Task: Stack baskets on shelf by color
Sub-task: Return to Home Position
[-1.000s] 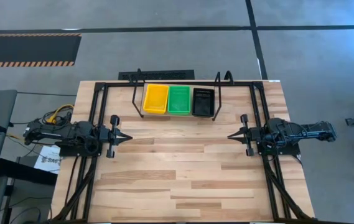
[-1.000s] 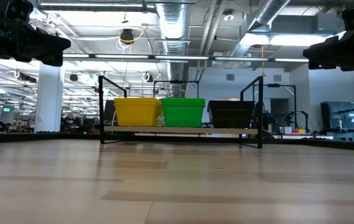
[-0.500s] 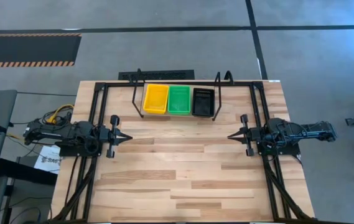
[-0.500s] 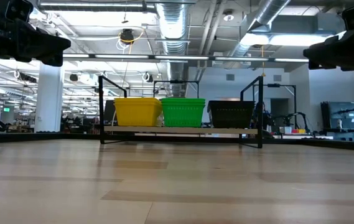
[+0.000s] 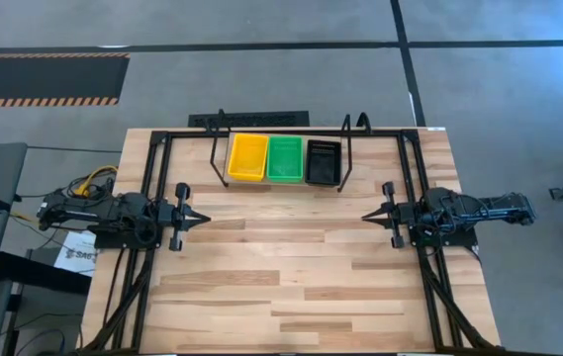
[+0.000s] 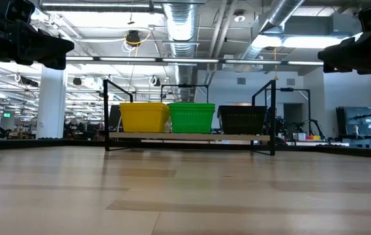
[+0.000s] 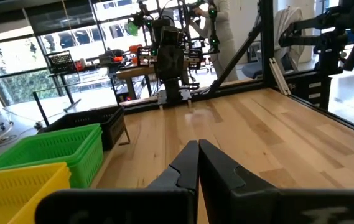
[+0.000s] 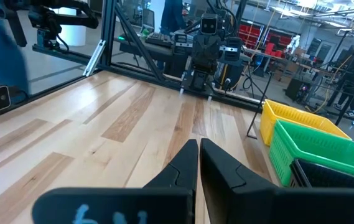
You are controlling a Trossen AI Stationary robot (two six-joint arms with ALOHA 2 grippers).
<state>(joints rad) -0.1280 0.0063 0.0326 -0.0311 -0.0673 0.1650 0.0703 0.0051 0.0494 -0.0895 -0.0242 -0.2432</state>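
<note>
This is looking like a robotics laboratory inside a large industrial hall. A silver ventilation duct (image 6: 178, 26) and bare pipes (image 6: 283, 16) are running under the open ceiling, and strip lights (image 6: 283, 40) are shining beside them. The grey concrete floor (image 5: 261, 99) is carrying black tape lines (image 5: 261, 46) and a mat with orange-and-black warning stripes (image 5: 44, 79). A dark left arm (image 5: 113, 213) and right arm (image 5: 464, 210) are lying over a wooden bench (image 5: 291, 287) inside a black metal frame (image 5: 177, 132), with cables (image 5: 93, 180) coming out at one side. Behind, more work stations are standing with a monitor (image 6: 356, 121) and red cabinets (image 8: 251, 34), and a person (image 7: 222, 25) is standing among them.
</note>
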